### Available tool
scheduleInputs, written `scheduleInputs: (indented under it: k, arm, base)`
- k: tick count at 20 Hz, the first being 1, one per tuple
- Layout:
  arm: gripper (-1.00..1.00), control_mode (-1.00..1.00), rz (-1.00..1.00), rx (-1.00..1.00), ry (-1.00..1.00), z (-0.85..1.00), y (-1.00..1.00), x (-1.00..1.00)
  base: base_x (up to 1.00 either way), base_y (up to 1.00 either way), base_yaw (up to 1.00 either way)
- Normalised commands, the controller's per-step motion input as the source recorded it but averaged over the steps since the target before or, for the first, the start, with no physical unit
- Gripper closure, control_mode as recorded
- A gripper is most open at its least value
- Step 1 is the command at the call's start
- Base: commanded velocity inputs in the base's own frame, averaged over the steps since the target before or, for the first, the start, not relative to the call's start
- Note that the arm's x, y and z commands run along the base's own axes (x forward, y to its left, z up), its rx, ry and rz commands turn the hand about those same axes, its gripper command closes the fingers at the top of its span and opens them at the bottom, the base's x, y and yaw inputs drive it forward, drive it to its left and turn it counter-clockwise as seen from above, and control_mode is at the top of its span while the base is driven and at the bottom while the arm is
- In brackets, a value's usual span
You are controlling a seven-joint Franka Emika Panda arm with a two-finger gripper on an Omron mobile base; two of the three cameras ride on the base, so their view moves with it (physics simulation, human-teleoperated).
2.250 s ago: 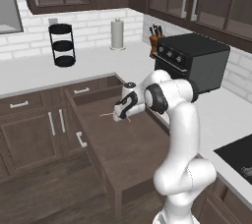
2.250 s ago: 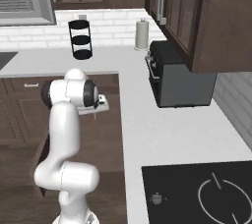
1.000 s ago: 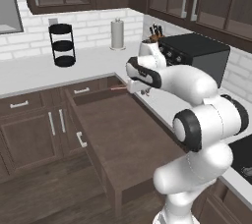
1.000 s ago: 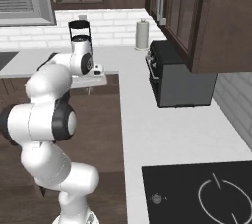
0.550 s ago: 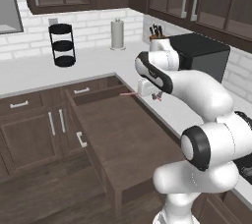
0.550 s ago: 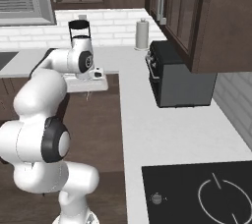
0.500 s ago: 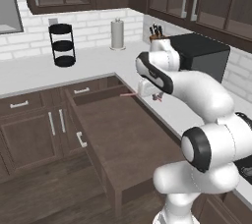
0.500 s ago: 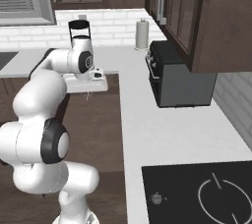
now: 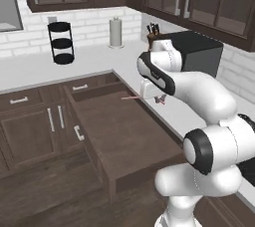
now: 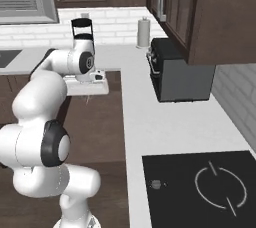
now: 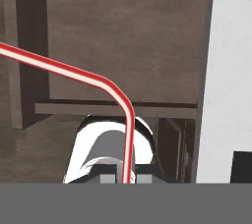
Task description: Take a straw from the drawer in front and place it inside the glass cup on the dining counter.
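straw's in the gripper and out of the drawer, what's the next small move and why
Probably carry the straw clear of the open drawer and turn toward the dining counter. The gripper is shut on the straw partway along and holds it above the drawer, near the white counter edge. No glass cup shows here, so the base likely must swing round.

Two base cameras look forward and down over the arm from behind, left and right, sharing the open drawer [image 9: 119, 121] and corner counter [image 10: 165, 122]; the hand camera looks closely down into the drawer.
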Motion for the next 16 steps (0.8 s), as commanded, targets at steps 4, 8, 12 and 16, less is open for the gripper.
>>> scheduleInputs:
  k: [4,8,12,16]
  arm:
    - [1.0,1.0,0.0,0.0,0.0,0.0,0.0,0.0]
    - [1.0,1.0,0.0,0.0,0.0,0.0,0.0,0.0]
    - [1.0,1.0,0.0,0.0,0.0,0.0,0.0,0.0]
    - [1.0,1.0,0.0,0.0,0.0,0.0,0.0,0.0]
  base:
    - [-1.0,0.0,0.0]
    - [-0.92,0.31,0.41]
    - [-0.31,0.52,0.86]
    - [-0.08,0.49,0.97]
